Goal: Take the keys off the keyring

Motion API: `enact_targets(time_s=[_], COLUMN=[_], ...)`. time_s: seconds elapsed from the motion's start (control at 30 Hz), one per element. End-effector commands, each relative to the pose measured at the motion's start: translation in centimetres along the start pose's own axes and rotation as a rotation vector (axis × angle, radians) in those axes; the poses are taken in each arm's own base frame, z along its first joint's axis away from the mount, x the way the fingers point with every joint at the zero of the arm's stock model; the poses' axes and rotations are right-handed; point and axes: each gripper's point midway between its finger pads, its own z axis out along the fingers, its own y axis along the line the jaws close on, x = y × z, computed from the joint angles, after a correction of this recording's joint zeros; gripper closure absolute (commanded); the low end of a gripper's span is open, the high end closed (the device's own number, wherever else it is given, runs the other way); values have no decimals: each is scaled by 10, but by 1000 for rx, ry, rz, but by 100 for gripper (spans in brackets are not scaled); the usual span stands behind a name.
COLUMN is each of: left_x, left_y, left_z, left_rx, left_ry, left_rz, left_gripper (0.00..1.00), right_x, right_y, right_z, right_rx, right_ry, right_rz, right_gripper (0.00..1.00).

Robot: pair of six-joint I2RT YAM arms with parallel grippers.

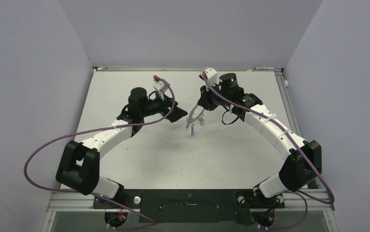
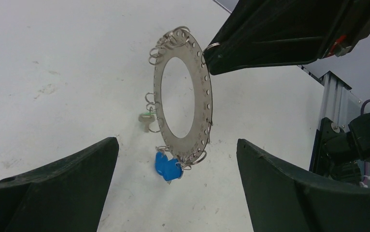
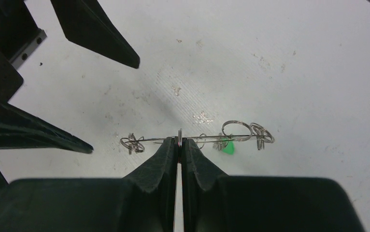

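The keyring is a flat silver disc with a wide hole and small wire loops round its rim. It hangs upright above the table. My right gripper is shut on one rim loop at the top of it. In the right wrist view the ring is edge-on. Blue keys hang from its bottom loops, and a green key hangs on its right side; the green key also shows in the right wrist view. My left gripper is open, jaws wide, just short of the ring and nearly level with my right gripper.
In the top view the two grippers, left and right, meet above the table's middle with the ring between them. White walls close in the back and both sides. A metal rail runs along the table's right edge.
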Motion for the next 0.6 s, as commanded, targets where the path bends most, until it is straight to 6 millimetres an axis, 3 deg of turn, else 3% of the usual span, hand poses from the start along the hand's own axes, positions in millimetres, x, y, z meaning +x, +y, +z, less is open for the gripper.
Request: enact_targets(time_s=[0.0,0.2,0.3,0.57], left_x=[-19,-12,-10,-4], left_y=[-9,-11,-6,-12], left_z=[19,33,38,35], left_rx=[17,1,-34,-9], left_ry=[-37,-10,3,51], left_rz=[92,110,108,77], left_gripper=[11,14,20,63], right_x=[-41,-44,-47,-53], right_y=[8,18,24,33], right_z=[-3,1,2,1], right_rx=[-3,-28,-53,-96], right_ry=[-111,-114,-115,-121], right_rz=[-2,0,3,5], right_gripper=[95,95,95,95])
